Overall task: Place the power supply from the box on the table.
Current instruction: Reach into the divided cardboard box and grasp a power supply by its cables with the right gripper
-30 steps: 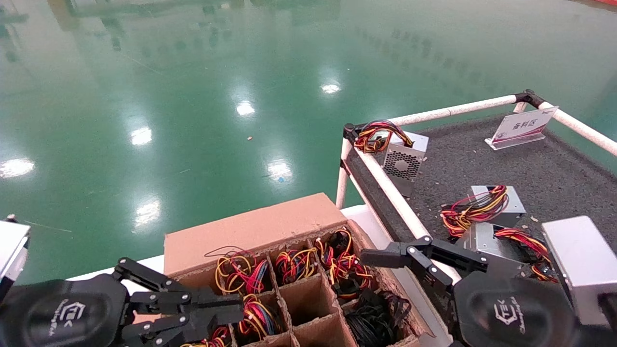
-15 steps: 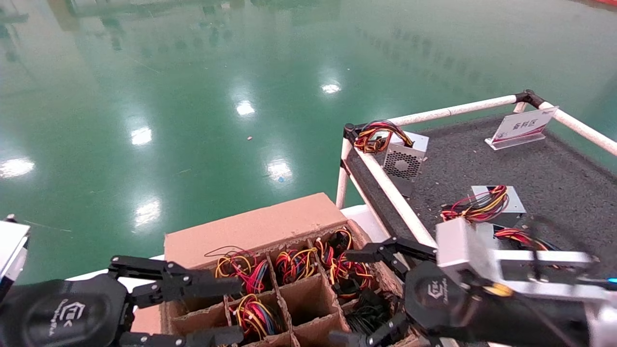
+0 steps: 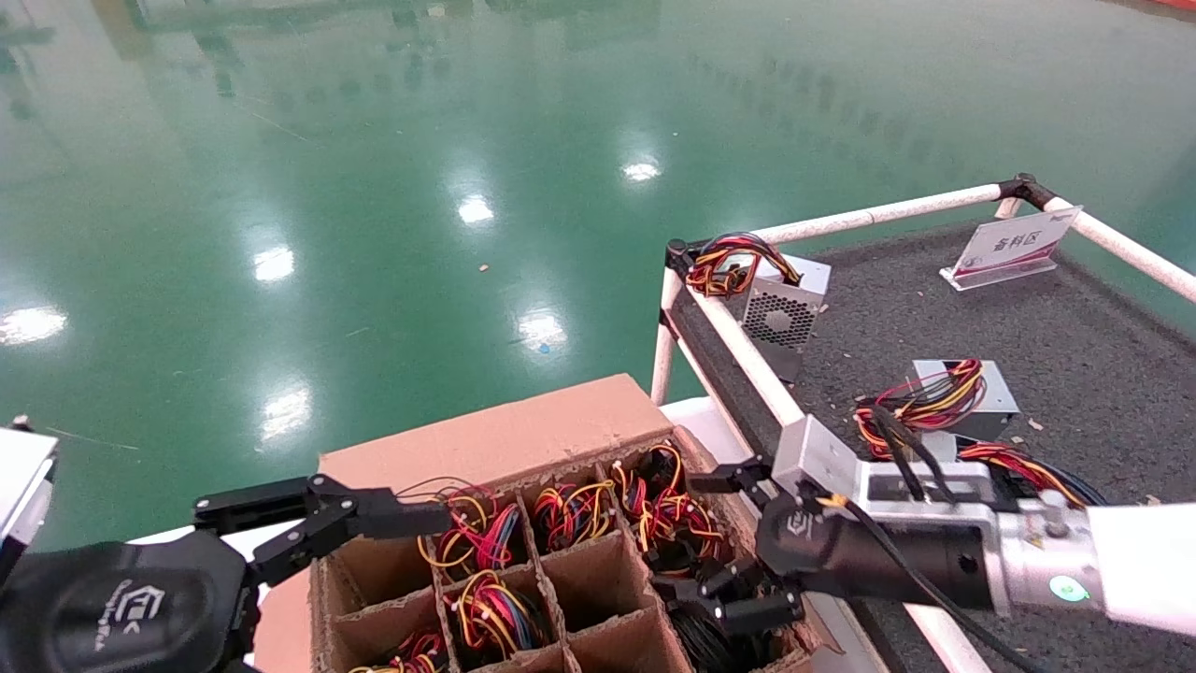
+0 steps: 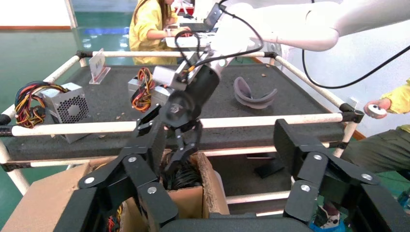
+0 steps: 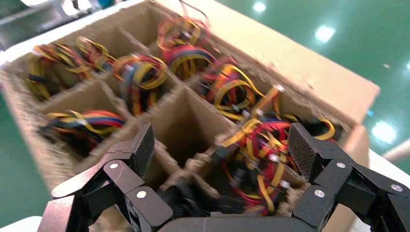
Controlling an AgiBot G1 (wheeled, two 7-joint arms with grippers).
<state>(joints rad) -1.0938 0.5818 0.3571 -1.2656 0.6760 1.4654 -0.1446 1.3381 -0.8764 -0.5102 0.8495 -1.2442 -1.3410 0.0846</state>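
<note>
The cardboard box stands at the bottom centre, its cells holding red, yellow and black wire bundles. My right gripper reaches in from the right, open, over the box's right-hand cells. Its fingers straddle one power supply's coloured wire bundle, with the all-black cable bundle just nearer. In the right wrist view the gripper holds nothing. My left gripper hovers wide open at the box's left side, empty. The dark grey table lies to the right.
Three power supplies lie on the table: one by the corner rail, one mid-table, one partly behind my right arm. A sign card stands at the back. The white pipe rail runs between box and table.
My right arm has swung left from over the table's rail to above the box's right cells, its gripper still open. My left gripper has opened wider at the box's left side.
</note>
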